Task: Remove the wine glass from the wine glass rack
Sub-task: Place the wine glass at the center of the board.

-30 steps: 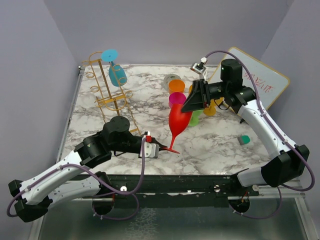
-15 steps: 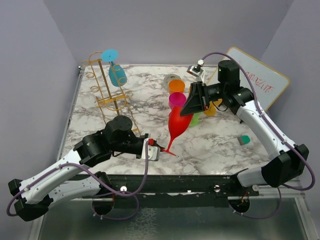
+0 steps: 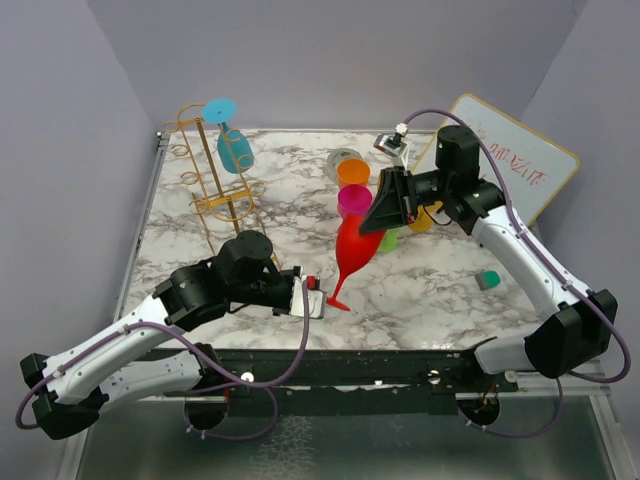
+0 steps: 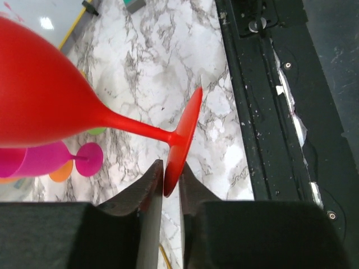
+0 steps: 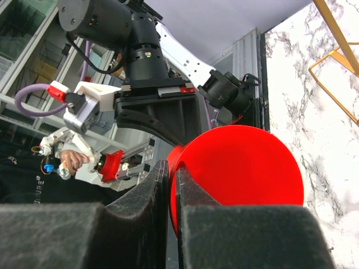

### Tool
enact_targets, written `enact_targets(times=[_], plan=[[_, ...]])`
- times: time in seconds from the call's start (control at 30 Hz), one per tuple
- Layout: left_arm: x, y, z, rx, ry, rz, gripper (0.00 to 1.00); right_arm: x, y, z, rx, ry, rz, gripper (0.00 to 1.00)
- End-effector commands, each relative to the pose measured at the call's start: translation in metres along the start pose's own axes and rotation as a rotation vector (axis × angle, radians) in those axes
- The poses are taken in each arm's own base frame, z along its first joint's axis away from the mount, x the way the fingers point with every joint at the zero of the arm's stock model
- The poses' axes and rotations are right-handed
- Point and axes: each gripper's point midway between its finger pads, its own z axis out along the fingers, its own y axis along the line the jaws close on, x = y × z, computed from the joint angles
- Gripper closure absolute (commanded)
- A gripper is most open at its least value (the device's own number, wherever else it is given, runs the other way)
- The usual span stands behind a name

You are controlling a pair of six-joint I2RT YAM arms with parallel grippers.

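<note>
A red wine glass (image 3: pixel 355 250) hangs tilted above the marble table (image 3: pixel 440 300), held at both ends. My left gripper (image 3: pixel 322 299) sits at its foot. In the left wrist view the left gripper (image 4: pixel 170 179) has both fingers close against the edge of the foot (image 4: pixel 185 134). My right gripper (image 3: pixel 378 215) is shut on the bowl's rim. The right wrist view shows the right gripper (image 5: pixel 171 168) pinching the wall of the red bowl (image 5: pixel 241 168). The gold wine glass rack (image 3: pixel 215 190) stands at the back left. A teal wine glass (image 3: pixel 236 150) hangs from it upside down.
Orange (image 3: pixel 352 172), magenta (image 3: pixel 353 198) and other coloured glasses stand behind the red one. A whiteboard (image 3: pixel 520 165) leans at the back right. A small teal block (image 3: pixel 488 280) lies on the right. The black front rail (image 3: pixel 400 365) borders the table.
The right gripper has closed on the red glass's rim. The left arm has moved down a little, and the glass's foot has hardly moved.
</note>
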Motion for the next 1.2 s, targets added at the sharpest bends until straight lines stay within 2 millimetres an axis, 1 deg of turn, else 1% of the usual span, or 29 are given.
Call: enact_targets(times=[0.0, 0.1, 0.2, 0.33, 0.4, 0.47, 0.57, 0.67, 0.77, 0.87, 1.0, 1.07, 1.17], plan=[[0.001, 0.014, -0.004, -0.070, 0.030, -0.010, 0.78, 0.001, 0.015, 0.004, -0.006, -0.002, -0.075, 0.99], [0.000, 0.013, -0.006, -0.073, 0.024, -0.017, 0.73, 0.002, 0.011, 0.004, 0.012, -0.008, -0.071, 0.99], [-0.003, 0.014, -0.009, -0.087, 0.015, -0.028, 0.63, 0.002, 0.003, 0.004, 0.071, -0.025, -0.073, 0.99], [-0.008, 0.015, -0.014, -0.108, -0.002, -0.067, 0.52, 0.008, -0.010, 0.002, 0.143, -0.019, -0.059, 0.99], [-0.007, 0.013, -0.014, -0.112, 0.001, -0.103, 0.47, 0.011, -0.017, 0.001, 0.175, -0.015, -0.043, 0.99], [-0.006, 0.011, -0.014, -0.112, 0.000, -0.124, 0.44, 0.016, -0.022, -0.001, 0.214, -0.011, -0.032, 0.99], [-0.008, 0.007, -0.015, -0.100, -0.015, -0.126, 0.41, 0.025, -0.037, -0.007, 0.327, -0.015, -0.006, 1.00], [-0.008, 0.009, -0.017, -0.113, -0.014, -0.121, 0.35, 0.033, -0.062, -0.021, 0.519, -0.043, 0.040, 0.99], [-0.008, 0.012, -0.018, -0.131, -0.013, -0.120, 0.32, 0.044, -0.086, -0.042, 0.722, -0.072, 0.078, 0.99], [-0.014, 0.020, -0.016, -0.172, -0.049, -0.162, 0.30, 0.051, -0.111, -0.079, 1.000, -0.147, 0.122, 0.99], [-0.027, 0.025, -0.011, -0.191, -0.128, -0.199, 0.27, 0.057, -0.123, -0.128, 1.291, -0.256, 0.117, 1.00], [-0.029, 0.026, -0.007, -0.200, -0.162, -0.236, 0.27, 0.061, -0.127, -0.155, 1.439, -0.305, 0.112, 1.00], [-0.030, 0.026, 0.000, -0.205, -0.198, -0.313, 0.25, 0.064, -0.129, -0.189, 1.627, -0.349, 0.106, 0.99]])
